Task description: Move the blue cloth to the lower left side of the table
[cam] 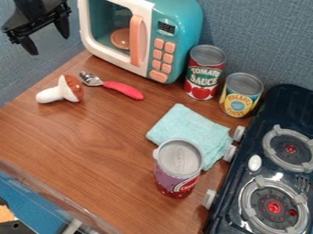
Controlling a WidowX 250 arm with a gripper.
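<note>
Gripper (47,43) hung upper left, fingers well apart, empty. Blue cloth (189,125) lay folded by the toy stove (269,109), behind the drink can (177,169). Best approach, I judged: straight down, pinch the far corner, lift clear of the can before going left.

The gripper (47,43) hangs at the far left, fingers apart. The blue cloth (188,126) lies left of the stove (256,163), just behind the purple can (177,169).
</note>
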